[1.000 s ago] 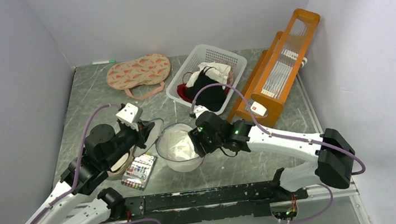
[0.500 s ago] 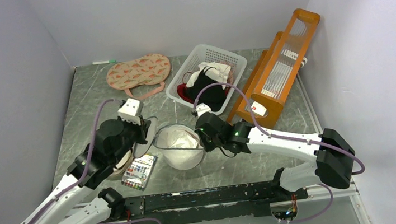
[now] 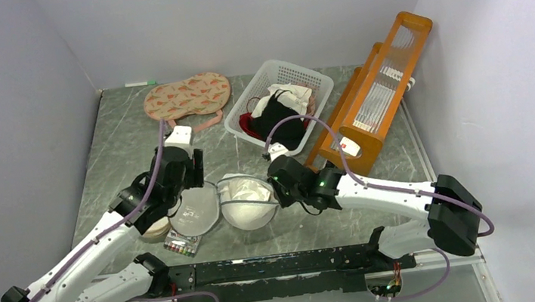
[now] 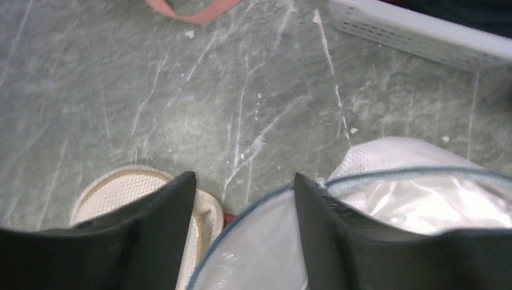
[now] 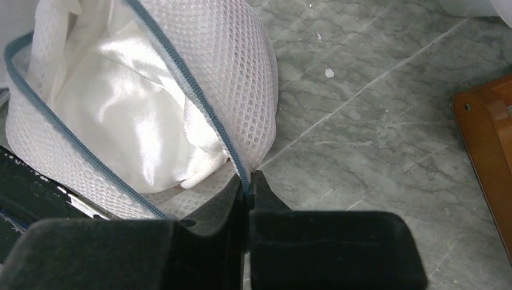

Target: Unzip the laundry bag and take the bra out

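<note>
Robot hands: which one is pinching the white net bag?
The right gripper: its jaws are shut on the dark zipper rim of the laundry bag. The left gripper has its jaws apart, gripping nothing.

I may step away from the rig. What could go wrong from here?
The right gripper pinches only the laundry bag's zipper edge, so it could slip or drag the whole bag. The left gripper, open above the flopped lid and beige hoop, may grab mesh rather than the pale satin garment inside.
</note>
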You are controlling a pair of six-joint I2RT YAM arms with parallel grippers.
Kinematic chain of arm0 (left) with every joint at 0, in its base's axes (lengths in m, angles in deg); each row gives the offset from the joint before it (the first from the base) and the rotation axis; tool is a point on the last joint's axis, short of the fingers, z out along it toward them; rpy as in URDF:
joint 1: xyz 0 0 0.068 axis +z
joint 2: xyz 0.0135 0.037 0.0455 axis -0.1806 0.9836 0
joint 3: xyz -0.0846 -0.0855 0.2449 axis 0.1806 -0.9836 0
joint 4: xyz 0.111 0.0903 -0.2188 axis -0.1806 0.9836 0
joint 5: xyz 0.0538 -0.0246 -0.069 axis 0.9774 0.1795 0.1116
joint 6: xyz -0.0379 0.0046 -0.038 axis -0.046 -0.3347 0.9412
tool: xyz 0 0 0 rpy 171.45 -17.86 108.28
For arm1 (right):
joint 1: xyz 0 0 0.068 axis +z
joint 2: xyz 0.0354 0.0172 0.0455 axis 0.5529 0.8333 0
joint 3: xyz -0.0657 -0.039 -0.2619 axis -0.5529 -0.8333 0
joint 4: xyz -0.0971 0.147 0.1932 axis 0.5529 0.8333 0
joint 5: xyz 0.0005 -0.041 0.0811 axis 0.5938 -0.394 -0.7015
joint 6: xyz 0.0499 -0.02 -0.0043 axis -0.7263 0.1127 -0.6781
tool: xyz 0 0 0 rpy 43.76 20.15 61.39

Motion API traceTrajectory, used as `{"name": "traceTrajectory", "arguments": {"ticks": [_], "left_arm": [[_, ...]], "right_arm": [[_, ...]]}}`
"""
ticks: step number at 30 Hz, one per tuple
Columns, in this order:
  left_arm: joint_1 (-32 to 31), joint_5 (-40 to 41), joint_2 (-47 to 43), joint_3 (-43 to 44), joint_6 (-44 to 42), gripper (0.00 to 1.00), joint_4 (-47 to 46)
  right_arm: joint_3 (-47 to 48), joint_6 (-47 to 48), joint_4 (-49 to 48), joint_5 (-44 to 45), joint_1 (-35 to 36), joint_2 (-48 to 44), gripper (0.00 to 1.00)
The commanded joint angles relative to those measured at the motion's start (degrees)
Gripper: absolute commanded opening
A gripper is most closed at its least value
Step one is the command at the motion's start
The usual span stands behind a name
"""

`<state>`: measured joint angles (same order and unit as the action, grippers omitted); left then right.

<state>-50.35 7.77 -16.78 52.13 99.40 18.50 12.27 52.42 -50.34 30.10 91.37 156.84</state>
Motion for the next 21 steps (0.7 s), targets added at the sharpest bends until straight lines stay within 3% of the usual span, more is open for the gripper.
{"name": "traceTrajectory", "arguments": {"ticks": [1,3,7,9,12,16,21], "left_arm": [[1.4,7.4,-0.8,2.7,2.8,0.83,3.1],[1.6,7.8,-1.5,2.7,2.8,0.95,3.2],[1.6,3.7,-2.4,2.7,1.1,0.93,2.4],[1.6,-3.0,-3.3,2.0,-1.2,0.91,0.7],[1.6,-19.8,-4.6,-1.0,-5.3,0.93,-6.5],[1.6,-36.4,-0.5,-0.4,-8.1,0.93,-8.4],[1.6,-36.4,9.9,0.8,-7.7,0.95,-6.0]], "right_arm": [[-1.2,-0.5,-1.1,1.2,-0.2,-1.9,0.00],[-1.4,-0.6,-1.5,0.8,-0.1,-2.2,0.00],[-0.8,-0.6,-0.6,1.0,-0.2,-2.0,0.00],[-1.7,0.0,-1.8,1.0,-0.2,-2.4,0.00],[-0.9,0.8,-1.4,1.7,-0.2,-2.0,0.00],[0.3,2.2,-1.9,2.1,-0.2,-1.4,0.05],[2.7,3.6,-0.7,1.0,-0.1,-0.6,0.16]]}}
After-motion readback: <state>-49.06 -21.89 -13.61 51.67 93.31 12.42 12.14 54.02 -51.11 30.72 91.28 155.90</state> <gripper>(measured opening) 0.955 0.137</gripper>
